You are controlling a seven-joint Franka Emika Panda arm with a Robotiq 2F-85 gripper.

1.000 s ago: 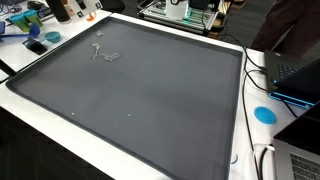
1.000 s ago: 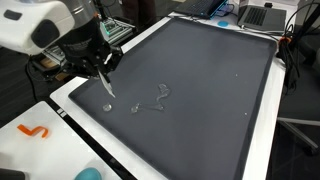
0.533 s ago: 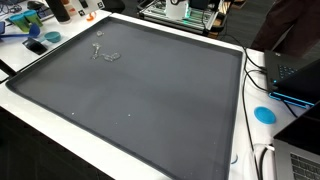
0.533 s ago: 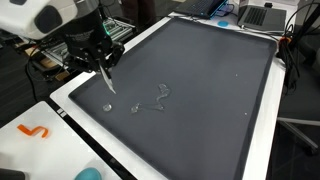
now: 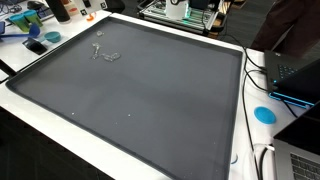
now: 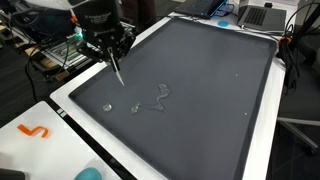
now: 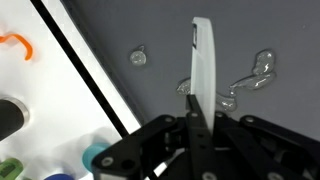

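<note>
Finding: my gripper (image 7: 200, 122) is clamped on the near end of a white strip (image 7: 203, 60), fingers pressed flat against its faces. I judge the end-grip leaves the free length clear to work below me.

Location: in the wrist view a round clear drop (image 7: 138, 57) lies toward ten o'clock of my fingers. A wet squiggle (image 7: 255, 75) lies toward two o'clock. Both sit on the dark mat (image 7: 260, 25).

Pose: in an exterior view my wrist points steeply down over the mat's corner, gripper (image 6: 109, 52) above it. The strip (image 6: 117, 72) slants toward five o'clock. Its tip does not touch the mat.
</note>
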